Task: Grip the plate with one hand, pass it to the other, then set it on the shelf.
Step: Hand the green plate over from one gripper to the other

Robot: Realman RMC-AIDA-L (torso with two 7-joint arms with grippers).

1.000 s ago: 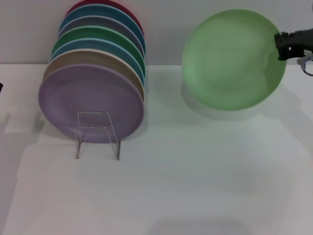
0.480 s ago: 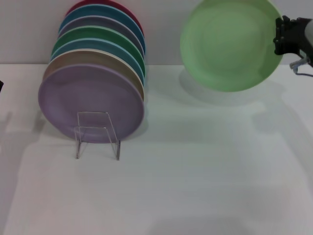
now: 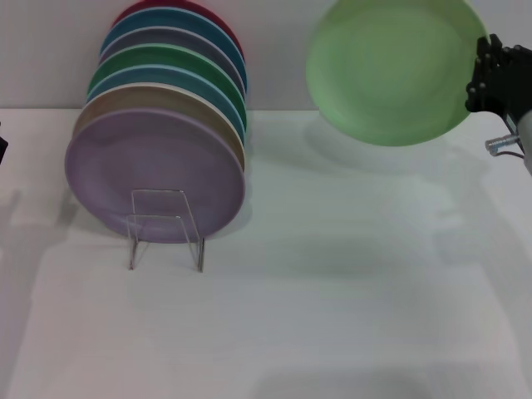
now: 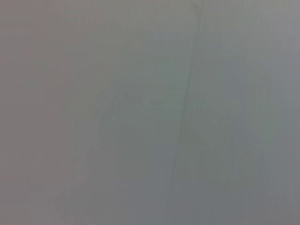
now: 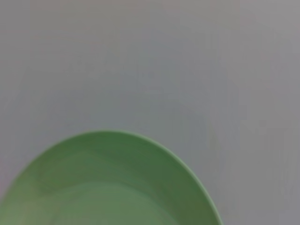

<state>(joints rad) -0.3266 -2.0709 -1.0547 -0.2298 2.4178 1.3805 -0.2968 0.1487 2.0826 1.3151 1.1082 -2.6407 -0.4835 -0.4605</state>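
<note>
Item, nearest: white desk, its front area bare, soft shadows falling across the right half. Item: shelf, a low thin clear-and-silver wire rack with a small rectangular front loop, standing on the left part of the desk. Item: row of plates standing on edge in the shelf, each one behind the last and showing only its upper rim past the first. In order from the front: lilac-purple plate, facing the viewer, the shelf's loop crossing its lower edge; tan plate; light blue plate; emerald-green plate; grey-violet plate; teal-blue plate; dark red plate at the very back, close to the wall. Item: plate, pale mint-green, plain, held up in the air to the right of the shelf and well apart from it, its face turned toward the viewer, its upper rim cut off by the frame; its shadow lies on the desk beneath; the right wrist view shows its rim against a plain grey surface. Item: right gripper, black, at the far right, its jaws closed upon the plate's right edge. Item: left gripper, only its black tip visible at the far left edge; its wrist view shows only a plain grey surface.
</note>
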